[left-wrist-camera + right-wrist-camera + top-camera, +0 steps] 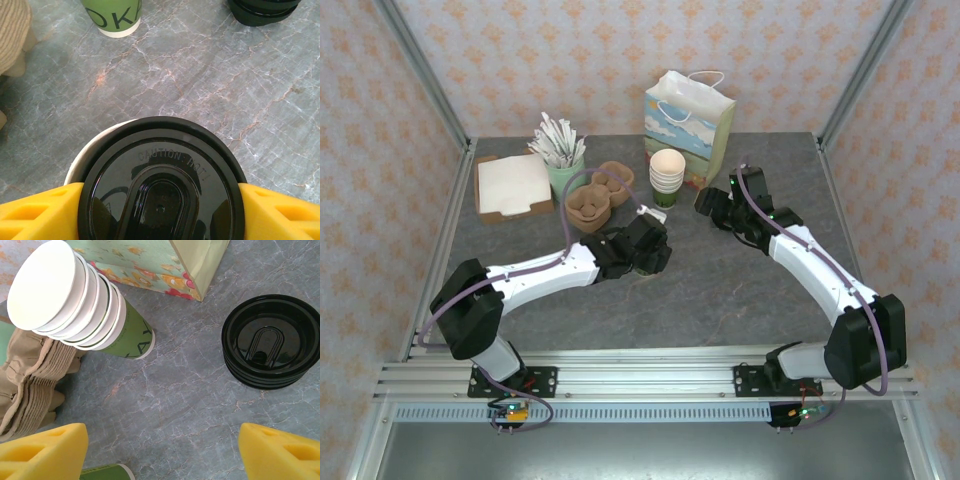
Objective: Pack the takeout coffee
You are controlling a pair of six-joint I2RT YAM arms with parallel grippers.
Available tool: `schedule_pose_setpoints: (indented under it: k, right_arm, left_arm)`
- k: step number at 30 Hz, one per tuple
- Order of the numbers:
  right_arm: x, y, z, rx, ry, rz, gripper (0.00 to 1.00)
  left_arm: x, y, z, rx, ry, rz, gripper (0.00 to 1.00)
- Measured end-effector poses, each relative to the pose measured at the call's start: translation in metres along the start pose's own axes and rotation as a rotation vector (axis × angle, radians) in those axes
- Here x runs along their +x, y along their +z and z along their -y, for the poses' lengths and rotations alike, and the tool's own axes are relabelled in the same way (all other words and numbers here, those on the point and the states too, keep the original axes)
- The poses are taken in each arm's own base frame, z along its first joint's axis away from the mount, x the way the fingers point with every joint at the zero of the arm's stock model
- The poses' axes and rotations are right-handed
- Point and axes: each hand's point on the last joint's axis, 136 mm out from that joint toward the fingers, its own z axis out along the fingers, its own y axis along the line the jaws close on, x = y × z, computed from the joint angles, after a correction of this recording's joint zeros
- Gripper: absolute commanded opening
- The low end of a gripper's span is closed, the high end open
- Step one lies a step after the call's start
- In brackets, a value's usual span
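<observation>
the left claw (160,212) is clenched on the small green paper cup with a round black plastic lid (161,175). one yellow finger (40,212) touches each side of the lid. the cup is about the middle of the grey stone worktop (210,75), near the stack of cream and green paper cups (75,305). the right claw (160,455) is released and grasps nothing. the pile of black plastic lids (270,342) lies on the worktop to the right of the stack. the flowery paper gift bag (688,115) stands at the far side.
</observation>
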Motion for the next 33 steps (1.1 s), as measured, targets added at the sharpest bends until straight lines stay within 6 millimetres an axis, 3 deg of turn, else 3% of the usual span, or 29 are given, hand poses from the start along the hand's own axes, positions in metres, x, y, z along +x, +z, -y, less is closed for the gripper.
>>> schedule_pose_setpoints:
  k: [33]
  right_arm:
    - [0.0061, 0.0068, -0.0002, -0.005, 0.001, -0.030, 0.80]
  left_arm:
    - [-0.0005, -0.0010, -0.0090, -0.018, 0.001, 0.009, 0.75]
